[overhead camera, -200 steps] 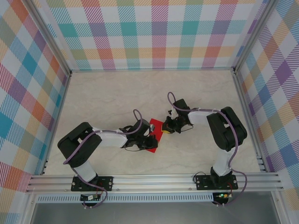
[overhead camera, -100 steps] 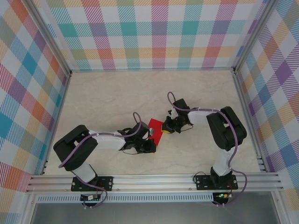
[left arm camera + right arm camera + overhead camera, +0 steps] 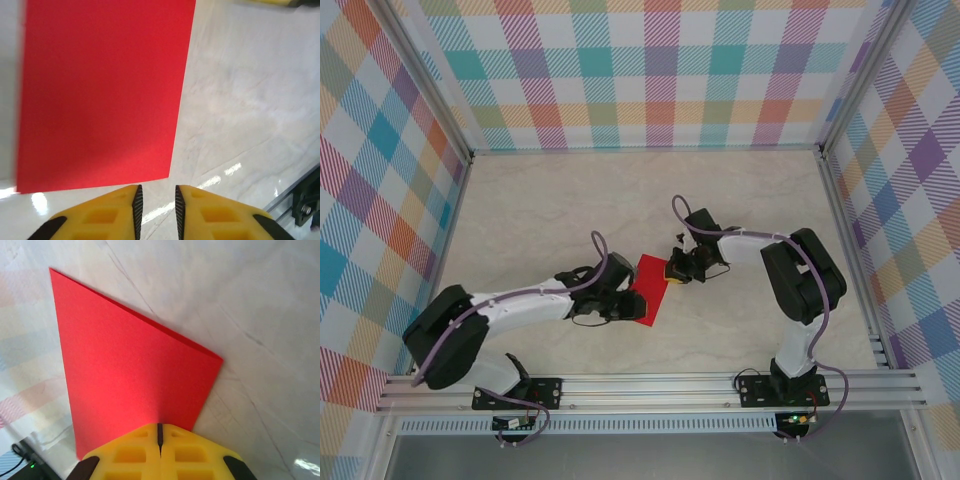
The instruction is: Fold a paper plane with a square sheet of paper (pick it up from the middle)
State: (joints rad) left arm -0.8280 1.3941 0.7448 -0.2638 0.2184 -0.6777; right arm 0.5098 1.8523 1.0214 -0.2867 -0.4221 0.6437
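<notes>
Right fingers (image 3: 135, 452) are shut on top of red paper (image 3: 645, 290).
Left fingers (image 3: 117, 212) stand slightly apart, holding nothing, just beside the paper's opposite side, low over the surface (image 3: 550, 220).

The square sheet of paper (image 3: 100, 95) is thin, matt red paper, smooth and unmarked; the table (image 3: 550, 200) beneath it is pale and marble-veined, smooth and glossy, with bright glints near the left gripper (image 3: 156, 194). That gripper's fingers (image 3: 100, 219) and the right gripper (image 3: 160, 432) are matt yellow plastic; the left one's pads (image 3: 138, 202) are black and ribbed. The rail (image 3: 650, 385) along the near edge is brushed metal; the left arm (image 3: 525, 303) has smooth white and black plastic shells; the checked walls (image 3: 650, 70) look matt.
</notes>
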